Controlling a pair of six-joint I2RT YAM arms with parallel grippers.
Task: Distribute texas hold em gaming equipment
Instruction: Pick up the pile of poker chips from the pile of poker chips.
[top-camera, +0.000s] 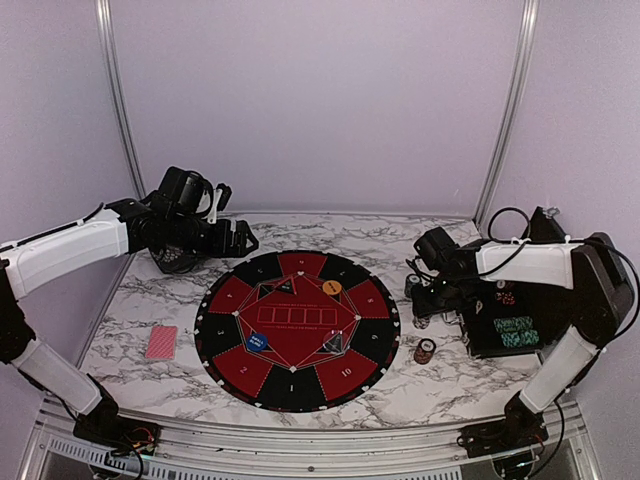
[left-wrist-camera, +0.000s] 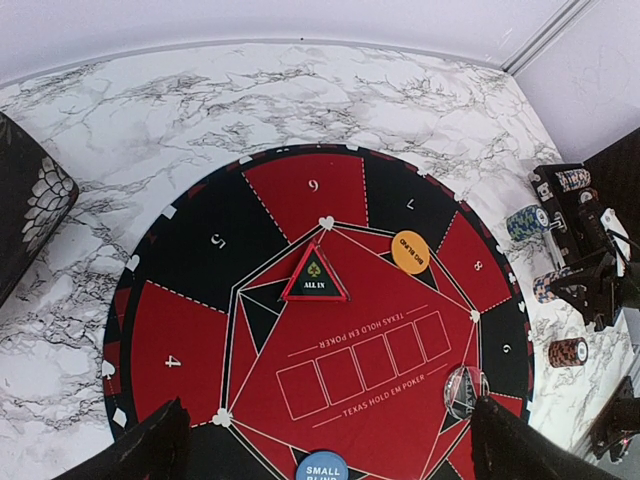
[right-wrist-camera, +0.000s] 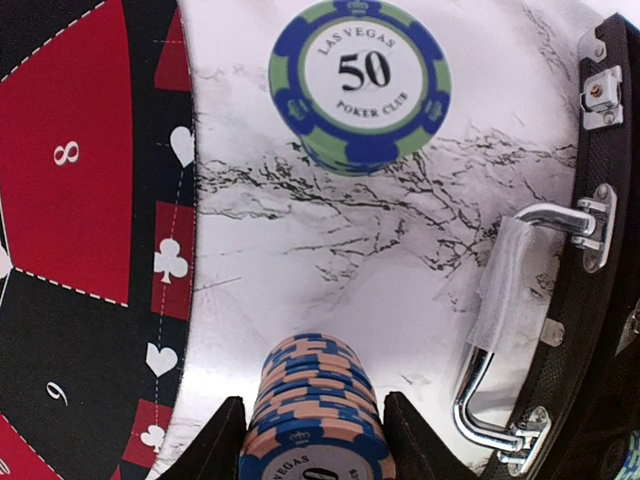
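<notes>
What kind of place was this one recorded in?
Likely a lab robot cell, not a card room: a marble-look table boxed in by plain lilac walls and metal posts, left arm and right arm bolted at its near edge, a poker mat laid out.

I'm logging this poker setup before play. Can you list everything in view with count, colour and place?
mat: one, black and red, table centre
playing cards: one red-backed pile, count unclear, left of mat
orange disc: one, on mat, far side
blue marker: one, on mat, near left
ALL IN triangle: one, black, red-edged, on mat, far side
see-through token: one, on mat, near right
green-and-blue stack, peach-and-blue stack, red-and-dark stack: one each, chips, right of mat
case: one, black, right edge
table: one, white marble
left hand: open, near mat's far-left rim
right hand: fingers flanking the peach-and-blue stack
</notes>
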